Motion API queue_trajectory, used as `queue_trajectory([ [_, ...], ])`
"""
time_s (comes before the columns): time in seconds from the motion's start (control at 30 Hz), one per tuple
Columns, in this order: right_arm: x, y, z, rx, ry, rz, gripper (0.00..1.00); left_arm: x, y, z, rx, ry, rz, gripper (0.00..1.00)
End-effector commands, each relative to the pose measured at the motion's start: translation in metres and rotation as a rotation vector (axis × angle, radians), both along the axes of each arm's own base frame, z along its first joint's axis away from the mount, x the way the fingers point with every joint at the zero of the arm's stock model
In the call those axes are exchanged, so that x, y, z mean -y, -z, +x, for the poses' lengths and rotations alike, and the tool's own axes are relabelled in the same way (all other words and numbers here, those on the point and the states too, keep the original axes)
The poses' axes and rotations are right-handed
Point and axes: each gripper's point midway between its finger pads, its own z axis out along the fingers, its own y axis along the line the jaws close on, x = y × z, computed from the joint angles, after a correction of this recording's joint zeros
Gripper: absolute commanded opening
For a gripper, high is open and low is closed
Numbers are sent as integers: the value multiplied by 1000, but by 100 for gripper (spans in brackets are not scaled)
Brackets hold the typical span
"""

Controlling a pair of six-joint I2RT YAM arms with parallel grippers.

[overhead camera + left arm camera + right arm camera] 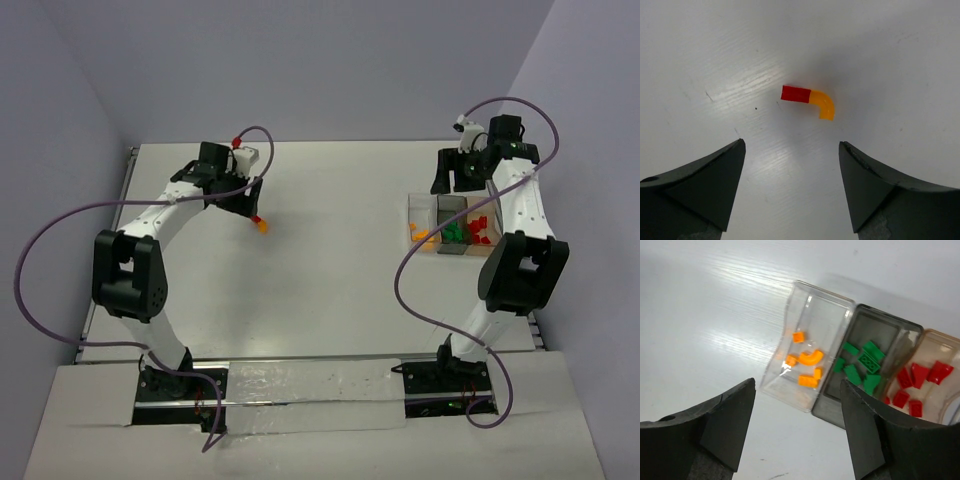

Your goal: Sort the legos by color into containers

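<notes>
A red brick (795, 94) and a curved orange brick (823, 104) lie touching on the white table, also seen in the top view (261, 225). My left gripper (792, 145) is open and empty, hovering just above and near them. The three joined clear bins (845, 367) sit at the right (452, 227): orange bricks (807, 365) in the left bin, green bricks (862, 365) in the middle, red bricks (917, 382) in the right. My right gripper (797, 385) is open and empty, above the table at the back edge of the bins.
The white table (340, 250) is bounded by grey walls at the back and sides. Purple cables (60, 240) loop from both arms. The bins stand close to the right arm (520, 260).
</notes>
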Motion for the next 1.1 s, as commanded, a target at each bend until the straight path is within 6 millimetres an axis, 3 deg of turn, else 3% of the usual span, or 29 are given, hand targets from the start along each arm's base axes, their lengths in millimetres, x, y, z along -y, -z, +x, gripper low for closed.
queue_trajectory([
  [0.0,-21,-24,-5,35,-35,68,76,-7,-21,13,188,375,58,88],
  [0.13,-29,-25,-7,18,-45,104,77,-6,-26,8,252,793,93,91],
  [0.33,-32,-16,-9,-13,-47,119,77,-1,5,12,252,1085,132,87],
  [0.53,-29,-8,-14,-34,-45,102,77,9,41,21,178,1171,51,81],
  [0.83,-33,-6,-16,-56,-48,131,77,21,59,34,250,1186,6,78],
  [1.07,-34,-1,-17,-72,-49,143,77,26,70,25,231,1227,-18,68],
])
